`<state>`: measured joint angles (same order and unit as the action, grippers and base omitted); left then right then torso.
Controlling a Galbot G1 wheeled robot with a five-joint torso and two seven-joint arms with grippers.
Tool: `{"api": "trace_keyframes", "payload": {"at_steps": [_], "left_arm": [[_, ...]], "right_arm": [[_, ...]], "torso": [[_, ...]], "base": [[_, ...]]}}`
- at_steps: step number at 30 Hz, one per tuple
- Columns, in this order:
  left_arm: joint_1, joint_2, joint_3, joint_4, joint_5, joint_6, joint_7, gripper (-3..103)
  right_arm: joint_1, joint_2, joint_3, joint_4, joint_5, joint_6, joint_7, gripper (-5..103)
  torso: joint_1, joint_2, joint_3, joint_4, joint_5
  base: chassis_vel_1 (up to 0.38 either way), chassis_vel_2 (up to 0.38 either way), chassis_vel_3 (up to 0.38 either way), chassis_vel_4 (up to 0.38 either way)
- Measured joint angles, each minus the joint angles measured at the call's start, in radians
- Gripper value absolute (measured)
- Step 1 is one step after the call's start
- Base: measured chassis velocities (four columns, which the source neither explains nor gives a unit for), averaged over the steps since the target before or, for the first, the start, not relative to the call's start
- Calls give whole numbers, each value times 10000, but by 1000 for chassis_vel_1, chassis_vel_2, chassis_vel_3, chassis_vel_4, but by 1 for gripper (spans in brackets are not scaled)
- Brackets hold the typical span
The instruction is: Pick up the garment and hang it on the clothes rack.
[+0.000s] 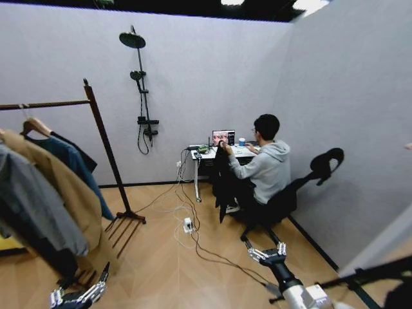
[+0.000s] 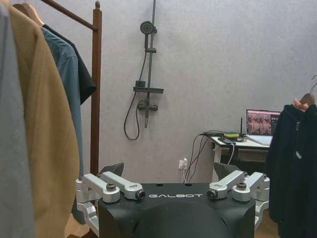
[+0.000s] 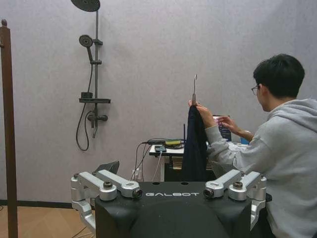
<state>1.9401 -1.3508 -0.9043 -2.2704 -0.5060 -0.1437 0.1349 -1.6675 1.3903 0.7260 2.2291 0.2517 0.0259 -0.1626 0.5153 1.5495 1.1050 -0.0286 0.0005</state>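
both hands (image 1: 78,297) (image 1: 268,253) spread low over wood floor (image 1: 161,270); a person's hand (image 3: 198,110) holds the garment (image 3: 194,148).

One black garment (image 3: 193,144), held up by a person's hand (image 3: 200,111). One clothes rack (image 1: 103,145), four garments hung at its rail's left end: grey (image 1: 32,206), tan (image 1: 67,193), teal-blue (image 1: 74,164), dark (image 1: 80,151). Two grippers: left (image 1: 77,297), right (image 1: 269,252). One laptop (image 1: 223,137).

- Silver metal fingers on the left gripper (image 2: 174,191) and right gripper (image 3: 169,190), dark bolts at the knuckles
- Matte black wrist housings, white "GALBOT" lettering
- Black right forearm, white cuff
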Motion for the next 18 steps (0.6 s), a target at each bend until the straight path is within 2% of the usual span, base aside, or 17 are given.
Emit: {"api": "trace_keyframes", "payload": {"at_steps": [2, 3, 5, 6, 8, 9, 10, 15, 18], "left_arm": [[0, 0, 0, -1, 0, 0, 1, 100], [0, 0, 0, 1, 0, 0, -1, 100], [0, 0, 0, 1, 0, 0, -1, 100], [0, 0, -1, -1, 0, 0, 1, 100], [1, -1, 0, 0, 0, 0, 1, 100], [0, 0, 0, 0, 0, 0, -1, 100], [0, 0, 0, 1, 0, 0, 0, 100], [0, 0, 0, -1, 0, 0, 1, 100], [0, 0, 0, 0, 0, 0, 0, 100]], "right_arm": [[2, -4, 7, -3, 1, 0, 0, 100], [48, -4, 11, -9, 21, -1, -48, 100], [71, 0, 10, -11, 43, 5, -89, 100], [87, 4, -1, -12, 64, 8, -103, 100], [84, 5, -7, -12, 75, 10, -114, 100], [89, 7, -15, -12, 79, 12, -130, 100], [81, 8, -16, -10, 79, 12, -134, 100], [64, 4, -14, 2, 80, 12, -139, 100], [42, -4, -11, 16, 88, 25, -144, 100]], "torso": [[-5, 4, -3, -2, 5], [0, 0, 0, -2, -12], [0, 0, 1, 0, -8], [-3, 2, -1, -1, 5], [-6, 4, -2, -1, 3], [0, 1, 0, -1, -13], [3, -1, 1, -2, -13], [-3, 2, -1, -1, 6], [3, -1, 2, -1, -13]], "base": [[-334, 356, 350, -376], [-334, 314, 368, -302], [-351, 314, 351, -360], [-351, 379, 351, -360], [-351, 379, 364, -355], [-343, 321, 353, -348], [-343, 365, 353, -348], [-339, 357, 374, -355], [-385, 355, 364, -387]]}}
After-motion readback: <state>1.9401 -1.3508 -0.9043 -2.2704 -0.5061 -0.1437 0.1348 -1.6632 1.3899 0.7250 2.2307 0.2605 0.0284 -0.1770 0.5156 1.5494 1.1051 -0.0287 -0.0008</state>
